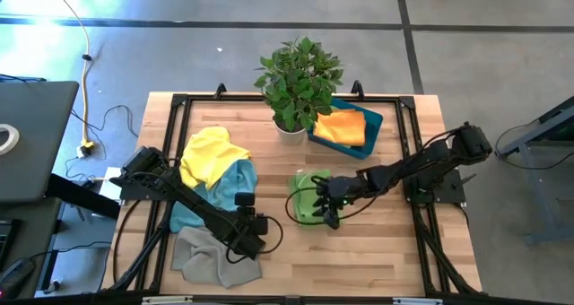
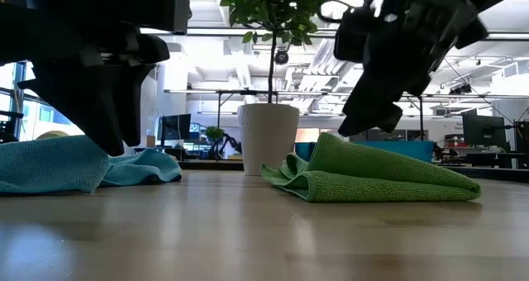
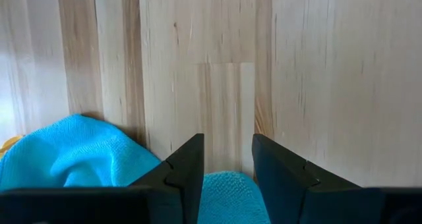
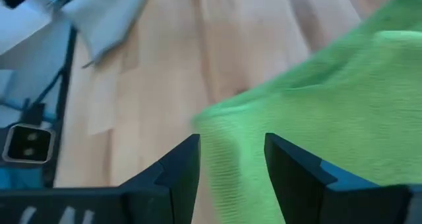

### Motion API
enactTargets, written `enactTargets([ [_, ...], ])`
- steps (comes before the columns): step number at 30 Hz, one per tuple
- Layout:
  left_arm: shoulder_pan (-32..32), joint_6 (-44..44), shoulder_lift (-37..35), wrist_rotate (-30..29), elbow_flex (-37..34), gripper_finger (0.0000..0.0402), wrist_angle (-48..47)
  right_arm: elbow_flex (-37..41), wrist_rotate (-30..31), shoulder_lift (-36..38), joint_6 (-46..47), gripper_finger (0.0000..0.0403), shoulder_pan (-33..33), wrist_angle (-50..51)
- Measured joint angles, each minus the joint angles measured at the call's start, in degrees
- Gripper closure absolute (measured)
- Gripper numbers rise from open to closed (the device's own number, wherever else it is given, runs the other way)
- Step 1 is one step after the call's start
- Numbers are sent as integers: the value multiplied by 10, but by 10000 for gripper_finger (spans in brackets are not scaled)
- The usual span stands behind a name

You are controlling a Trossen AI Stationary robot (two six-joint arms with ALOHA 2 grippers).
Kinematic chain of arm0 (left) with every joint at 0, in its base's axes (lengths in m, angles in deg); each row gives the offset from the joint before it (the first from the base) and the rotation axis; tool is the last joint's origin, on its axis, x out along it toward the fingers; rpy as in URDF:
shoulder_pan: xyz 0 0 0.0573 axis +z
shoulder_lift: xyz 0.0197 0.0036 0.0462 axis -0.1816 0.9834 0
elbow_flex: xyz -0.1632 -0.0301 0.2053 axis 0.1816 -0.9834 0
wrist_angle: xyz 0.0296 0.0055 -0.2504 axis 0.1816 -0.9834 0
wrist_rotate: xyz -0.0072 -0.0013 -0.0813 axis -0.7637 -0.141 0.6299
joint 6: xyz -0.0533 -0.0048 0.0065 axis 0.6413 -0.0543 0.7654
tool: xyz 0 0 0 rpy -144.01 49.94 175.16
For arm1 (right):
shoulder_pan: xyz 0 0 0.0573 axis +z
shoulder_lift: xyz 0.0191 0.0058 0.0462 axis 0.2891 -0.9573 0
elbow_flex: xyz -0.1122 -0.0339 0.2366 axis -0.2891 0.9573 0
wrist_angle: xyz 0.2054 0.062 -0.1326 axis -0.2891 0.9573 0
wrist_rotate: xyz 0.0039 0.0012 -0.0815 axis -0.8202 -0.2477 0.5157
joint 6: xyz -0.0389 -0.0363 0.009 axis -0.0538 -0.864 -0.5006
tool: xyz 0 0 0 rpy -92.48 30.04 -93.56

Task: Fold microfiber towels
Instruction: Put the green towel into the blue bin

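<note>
**Green towel under the right end effector, pile waiting at the left**

Wooden desk [image 1: 377, 251] stood on a grey concrete floor, with an open office visible beyond it in the low view.

Right end effector [image 1: 330, 208] hovered just over the green towel [image 2: 372, 175], fingers parted and empty; the cloth showed between and beyond them in the right wrist view, not pinched. The towel lay already doubled over, its fold edge facing the low camera. Judgement: a fold appeared partly made, and the end effector was placed at the near edge probably to press or to take a fresh corner.

Left end effector [image 1: 254, 236] sat low at the desk, fingers likewise apart with nothing between them except a bit of light blue towel [image 3: 72, 155] showing under and beside them. Whether it touched the cloth could not be told. It looked to be waiting.

Behind the left end effector lay the yellow towel [image 1: 213, 152] heaped on the blue one, and beside it the grey towel [image 1: 208, 256], all unfolded.

Beyond the right end effector, an orange towel [image 1: 341, 127] rested in the teal bin [image 1: 374, 121], next to the potted plant [image 1: 298, 79]; presumably the bin collects finished cloths.
</note>
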Motion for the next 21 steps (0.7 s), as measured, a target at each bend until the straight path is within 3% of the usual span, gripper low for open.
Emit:
enactTargets([
  [9,0,0,0,-2,0,283,1,0,86,-41,-6,242,52,-31],
  [21,0,0,0,-3,0,283,4,0,76,-123,-40,242,95,-133],
])
